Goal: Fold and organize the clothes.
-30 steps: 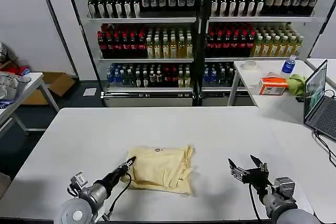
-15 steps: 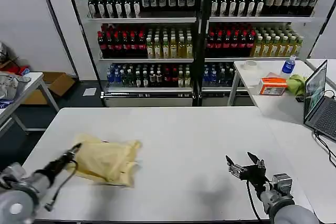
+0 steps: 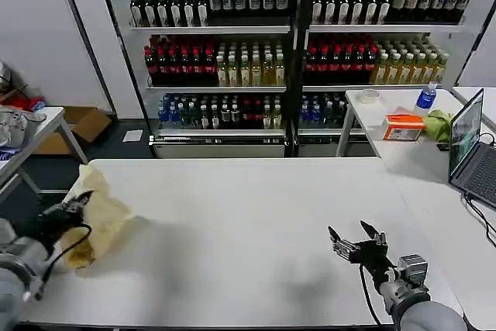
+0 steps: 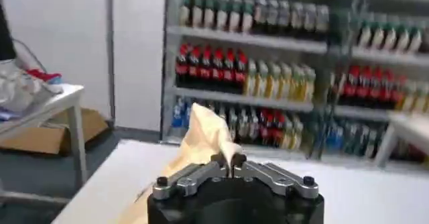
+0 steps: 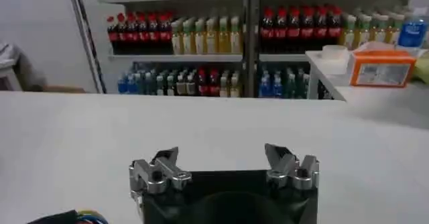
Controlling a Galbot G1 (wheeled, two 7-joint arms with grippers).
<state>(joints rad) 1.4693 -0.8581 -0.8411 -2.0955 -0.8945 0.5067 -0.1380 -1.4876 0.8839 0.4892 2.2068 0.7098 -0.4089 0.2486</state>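
Head camera high over the white table (image 3: pixel 256 215); both wrist cameras low, facing the shared bottle shelves (image 3: pixel 294 44).

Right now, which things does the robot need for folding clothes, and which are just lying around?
For the job:
- pale cream-yellow thin T-shirt, pinched in the left gripper at the table's left edge
- right gripper, open, waiting over the white table

Just lying about:
- orange box
- bright green cloth
- open laptop
- shelves of bottles
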